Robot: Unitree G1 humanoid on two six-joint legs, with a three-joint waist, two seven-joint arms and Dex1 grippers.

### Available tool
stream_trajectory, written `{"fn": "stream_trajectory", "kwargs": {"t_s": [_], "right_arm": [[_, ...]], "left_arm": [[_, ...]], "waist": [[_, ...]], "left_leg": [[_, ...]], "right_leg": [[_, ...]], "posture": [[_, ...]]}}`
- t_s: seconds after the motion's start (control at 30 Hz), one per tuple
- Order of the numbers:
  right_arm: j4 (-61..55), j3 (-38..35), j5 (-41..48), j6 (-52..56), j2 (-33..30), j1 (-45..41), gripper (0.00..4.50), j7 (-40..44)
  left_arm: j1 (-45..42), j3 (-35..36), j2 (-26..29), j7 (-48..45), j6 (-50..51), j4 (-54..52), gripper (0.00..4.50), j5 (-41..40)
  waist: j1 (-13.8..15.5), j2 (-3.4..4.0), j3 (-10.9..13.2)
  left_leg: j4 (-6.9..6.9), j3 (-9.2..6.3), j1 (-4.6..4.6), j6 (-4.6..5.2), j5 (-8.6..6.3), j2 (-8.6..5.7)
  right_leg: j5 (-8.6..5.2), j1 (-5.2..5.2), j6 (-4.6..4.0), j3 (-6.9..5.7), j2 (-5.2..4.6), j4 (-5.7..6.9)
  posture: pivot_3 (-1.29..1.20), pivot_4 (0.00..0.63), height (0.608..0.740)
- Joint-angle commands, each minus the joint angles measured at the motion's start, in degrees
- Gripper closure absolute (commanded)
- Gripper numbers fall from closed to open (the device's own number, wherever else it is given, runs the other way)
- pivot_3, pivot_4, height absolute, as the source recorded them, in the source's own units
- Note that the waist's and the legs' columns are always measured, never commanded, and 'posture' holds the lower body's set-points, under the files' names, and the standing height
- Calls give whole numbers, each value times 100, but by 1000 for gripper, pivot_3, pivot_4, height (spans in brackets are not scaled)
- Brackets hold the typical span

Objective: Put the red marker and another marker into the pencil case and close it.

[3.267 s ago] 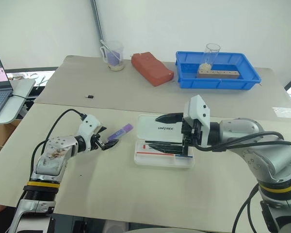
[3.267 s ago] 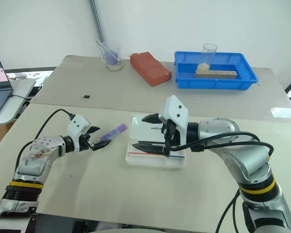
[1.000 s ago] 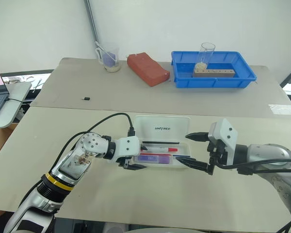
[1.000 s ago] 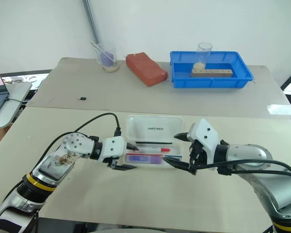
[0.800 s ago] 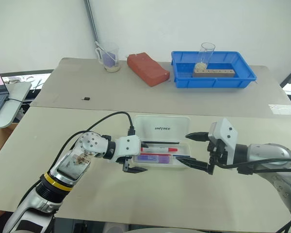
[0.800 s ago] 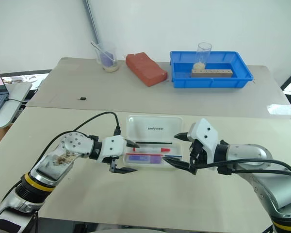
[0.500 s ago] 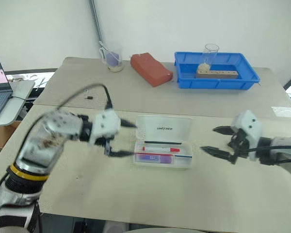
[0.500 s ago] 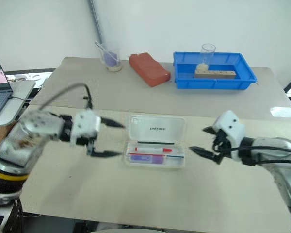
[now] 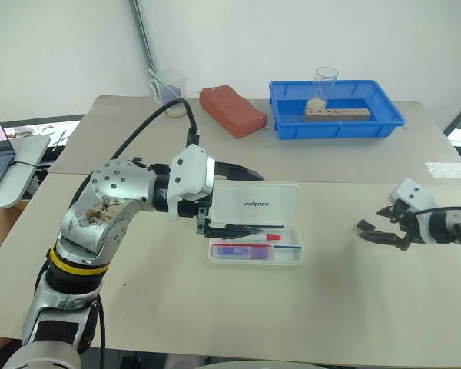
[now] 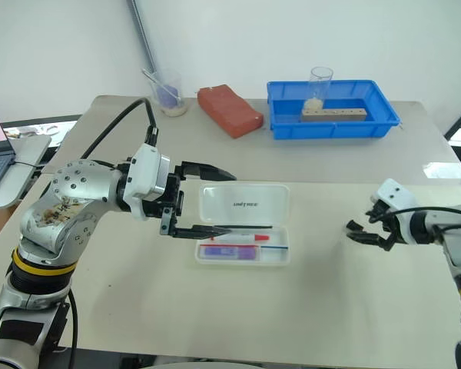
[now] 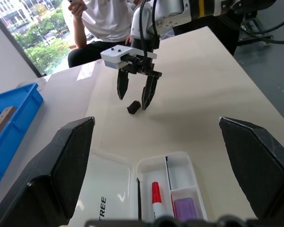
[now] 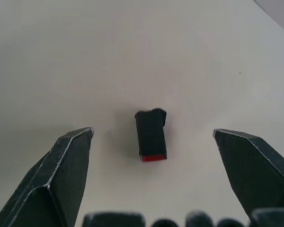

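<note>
The pencil case [image 9: 255, 255] lies open in the middle of the near table, its lettered lid [image 9: 258, 204] folded back flat. Inside, the red marker [image 9: 251, 237] lies lengthwise, and the purple marker [image 9: 233, 250] lies in the compartment in front of it. My left gripper [image 9: 261, 202] hovers open above the case's left part, pointing right, one finger over the lid's far edge and one over the tray. My right gripper [image 9: 371, 221] stands open and empty, low over the table far to the right of the case.
A small black block with a red end [image 12: 151, 135] lies on the table between my right fingers, untouched. On the far table stand a blue tray [image 9: 336, 108] with a glass, a red-brown brick [image 9: 232, 110] and a cup [image 9: 169, 86]. A person [image 11: 109, 21] sits beyond the table.
My left gripper rose from the case's left front to above its lid. My right arm swung away from the case's right end, out to the right and lower.
</note>
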Motion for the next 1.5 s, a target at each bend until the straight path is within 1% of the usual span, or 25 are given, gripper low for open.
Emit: {"fn": "stream_trajectory", "kwargs": {"t_s": [0.03,0.07,0.13,0.4,0.47,0.5,0.6,0.73,0.83,0.9,0.93,1.0,1.17,1.27,1.4,1.47,1.5], "right_arm": [[367,100,-253,-190,78,-250,0,121],[404,112,-248,-199,105,-268,0,205],[474,117,-308,-160,156,-307,532,215],[430,16,-349,-133,179,-179,3239,340],[176,-71,-242,-112,163,-107,3955,399],[-51,-131,-146,-84,158,-57,4228,454],[-1307,-295,421,458,191,182,4259,753],[-3275,-194,1109,1327,300,378,4259,782],[-4065,14,1299,1684,358,389,4259,750],[-4258,243,1216,1611,396,423,4259,747],[-4275,352,1157,1550,426,431,4259,729],[-4215,544,1008,1377,486,423,4259,681],[-3975,945,677,1047,730,316,4259,590],[-3810,1067,514,899,818,253,4259,576],[-3552,1162,328,625,812,170,4259,680],[-3544,1117,375,631,817,130,3225,723],[-3564,1072,436,682,819,116,2901,741]], "left_arm": [[1,63,72,100,49,-233,36,-86],[7,71,81,128,55,-233,36,-89],[45,86,99,171,75,-209,0,-96],[125,39,160,116,9,-187,0,-99],[126,33,161,78,-16,-164,0,-108],[129,28,165,52,-20,-163,0,-117],[172,-19,263,-97,7,-141,0,-115],[440,-274,674,-586,-99,-119,0,55],[602,-479,921,-829,-312,-113,0,278],[680,-555,991,-917,-452,-126,0,389],[700,-562,997,-926,-478,-138,0,399],[706,-558,980,-912,-459,-182,0,375],[769,-560,964,-863,-430,-281,0,348],[798,-549,961,-825,-405,-326,0,337],[632,-518,953,-712,-107,-459,0,225],[608,-496,969,-660,24,-515,0,172],[613,-476,992,-646,73,-545,0,149]], "waist": [[32,-1,1],[45,-1,2],[44,-1,2],[31,-1,2],[31,-1,2],[30,-1,2],[23,5,5],[-26,19,14],[10,14,17],[55,11,18],[75,6,20],[95,-6,24],[83,-4,23],[71,-2,21],[63,-1,21],[63,-1,22],[61,-1,21]], "left_leg": [[2,0,1,0,0,0],[4,-2,0,0,0,-1],[8,-2,-1,0,0,-6],[9,-7,9,-1,-1,-9],[9,-8,9,-1,-1,-9],[9,-10,9,-1,-1,-9],[7,-11,8,-1,-1,-10],[2,-21,11,-1,-1,-10],[-4,-28,12,-3,-2,-10],[0,-28,8,-3,-2,-13],[3,-31,9,-3,-2,-16],[5,-31,5,-4,-2,-20],[5,-32,-8,-2,-2,-22],[3,-38,-18,-1,-1,-21],[5,-41,-16,-1,-1,-21],[6,-41,-16,-1,-1,-21],[6,-41,-16,-1,-1,-21]], "right_leg": [[0,5,1,-1,-1,-2],[-1,12,2,-1,-1,-3],[-1,16,3,0,-5,-4],[-2,32,6,-4,-8,-6],[-2,32,6,-4,-8,-6],[-2,33,6,-5,-8,-6],[-2,32,7,-6,-8,-6],[-3,31,8,-4,-3,-3],[-4,29,7,-8,-2,-3],[-5,31,7,-10,-5,-5],[-7,8,5,-11,-8,-7],[-7,5,4,-10,-15,-10],[-6,-7,4,-6,-15,-8],[-6,0,2,-5,-5,3],[-7,1,2,-6,-3,4],[-7,-4,3,-6,-4,3],[-7,-4,3,-6,-4,3]], "posture": [[0,150,740],[0,150,740],[0,150,740],[0,150,740],[0,150,740],[0,150,740],[0,150,740],[0,150,740],[0,150,740],[0,150,740],[0,150,740],[0,150,740],[0,150,740],[0,150,740],[0,150,740],[0,150,740],[0,150,740]]}}
